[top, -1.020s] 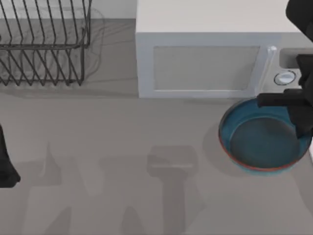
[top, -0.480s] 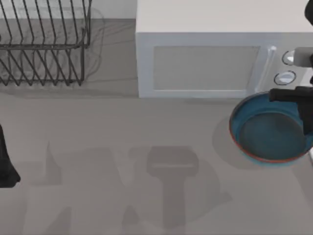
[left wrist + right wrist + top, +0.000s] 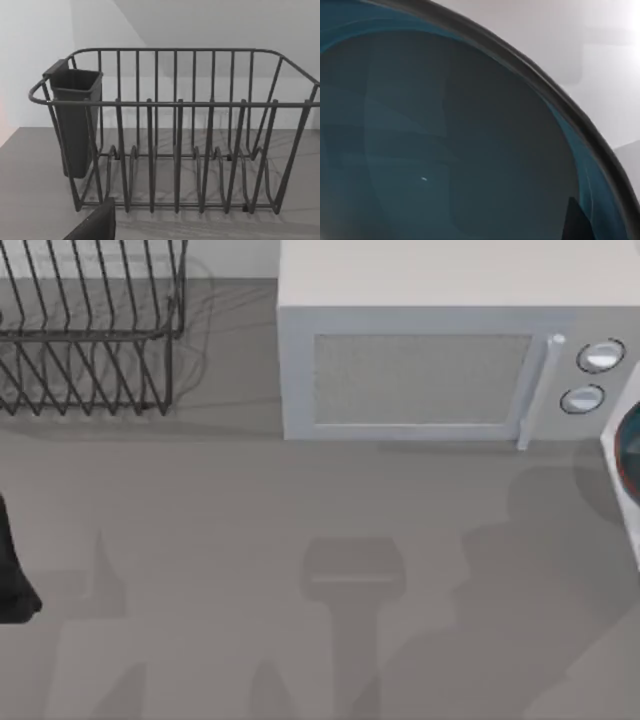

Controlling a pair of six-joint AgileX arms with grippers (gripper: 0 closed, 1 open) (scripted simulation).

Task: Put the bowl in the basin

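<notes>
Two sets of fingers, and I cannot tell of either whether it is spread or closed; the right gripper's wrist camera looks from close by into the hollow of the bowl (image 3: 445, 140) – dull blue glaze, a dark rim curving across, pale surface beyond it – and a small dark wedge (image 3: 576, 222) juts in at the picture's edge, too little of it to name. Seen from above, the bowl (image 3: 632, 445) is a thin blue sliver with a reddish rim at the far right edge of the worktop (image 3: 300, 540), just beyond the straight white rim of the basin (image 3: 622, 502); so it is within the basin's outline, though whether it rests there or hangs above cannot be judged. Just beside the basin, toward the back, stands the white microwave (image 3: 420, 360) with its door shut and two round knobs (image 3: 590, 377) on its right side. The left arm (image 3: 10, 575) is parked at the worktop's left edge; a dark corner (image 3: 95, 225) shows low in its wrist view, which faces the black wire rack (image 3: 175, 150). That rack (image 3: 90, 330) stands at the back left – well apart from the bowl – and carries a dark cup holder (image 3: 75, 120) on one end.
</notes>
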